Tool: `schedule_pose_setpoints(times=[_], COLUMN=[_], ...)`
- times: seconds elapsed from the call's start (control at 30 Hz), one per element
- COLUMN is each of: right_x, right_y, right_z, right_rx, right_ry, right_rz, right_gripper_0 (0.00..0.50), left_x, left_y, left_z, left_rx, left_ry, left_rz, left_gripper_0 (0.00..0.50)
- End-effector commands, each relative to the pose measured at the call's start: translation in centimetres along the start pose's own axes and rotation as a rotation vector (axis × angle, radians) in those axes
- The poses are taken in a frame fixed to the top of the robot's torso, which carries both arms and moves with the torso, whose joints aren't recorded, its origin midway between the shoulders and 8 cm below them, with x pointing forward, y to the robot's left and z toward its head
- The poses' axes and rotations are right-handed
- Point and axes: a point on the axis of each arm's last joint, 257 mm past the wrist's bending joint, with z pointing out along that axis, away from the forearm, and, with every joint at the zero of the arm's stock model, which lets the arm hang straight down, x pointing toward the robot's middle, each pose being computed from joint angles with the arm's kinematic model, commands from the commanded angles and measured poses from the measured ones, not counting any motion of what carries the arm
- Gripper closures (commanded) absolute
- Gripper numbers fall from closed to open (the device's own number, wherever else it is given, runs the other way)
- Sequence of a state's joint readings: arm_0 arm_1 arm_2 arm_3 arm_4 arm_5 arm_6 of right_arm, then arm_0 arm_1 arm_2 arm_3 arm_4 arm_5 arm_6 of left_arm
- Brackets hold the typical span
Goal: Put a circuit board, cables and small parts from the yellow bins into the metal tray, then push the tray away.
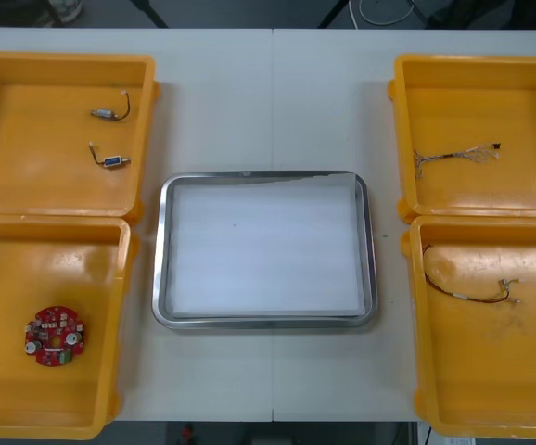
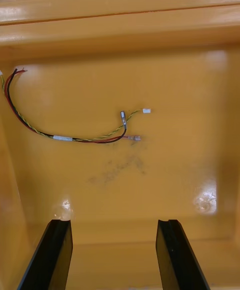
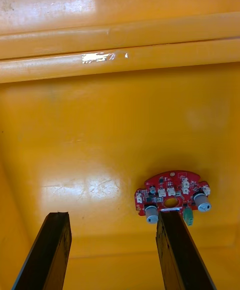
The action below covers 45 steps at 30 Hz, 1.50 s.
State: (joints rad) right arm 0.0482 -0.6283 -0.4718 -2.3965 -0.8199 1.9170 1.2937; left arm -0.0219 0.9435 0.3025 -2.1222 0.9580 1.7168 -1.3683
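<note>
Your left gripper (image 3: 112,215) and right gripper (image 2: 114,222) stand spread apart, holding nothing, and one left finger (image 3: 177,255) covers part of the circuit board (image 3: 171,195).

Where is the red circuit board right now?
The board lies in the near yellow bin on the robot's left in the front view, left of the metal tray. The left wrist view shows it beside one finger of the open left gripper.

4 yellow bins (image 1: 36,171), 1 metal tray (image 1: 159,250), 1 red circuit board (image 1: 55,336), 2 small metal parts (image 1: 107,113), 2 cables (image 2: 64,138) (far-right one maybe a bundle).
</note>
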Motion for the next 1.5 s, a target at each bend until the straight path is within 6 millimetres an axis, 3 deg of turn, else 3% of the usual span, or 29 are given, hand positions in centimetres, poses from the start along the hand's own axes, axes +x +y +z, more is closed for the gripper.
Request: schedule_pose_setpoints(times=[0.03, 1.5], right_x=[-0.24, -0.24], right_y=[-0.07, -0.07], right_z=[-0.76, -0.76], right_rx=[0.027, 0.027], right_ry=[-0.010, -0.010], right_rz=[0.002, 0.002], right_gripper_0=[0.019, 0.017], left_x=[-0.18, -0.18], left_y=[1.94, 1.94], left_z=[-1.48, -1.48], left_rx=[-0.061, -0.061], left_ry=[-0.014, -0.014], left_rz=[-0.092, -0.092], left_gripper_0=[0.000, 0.000])
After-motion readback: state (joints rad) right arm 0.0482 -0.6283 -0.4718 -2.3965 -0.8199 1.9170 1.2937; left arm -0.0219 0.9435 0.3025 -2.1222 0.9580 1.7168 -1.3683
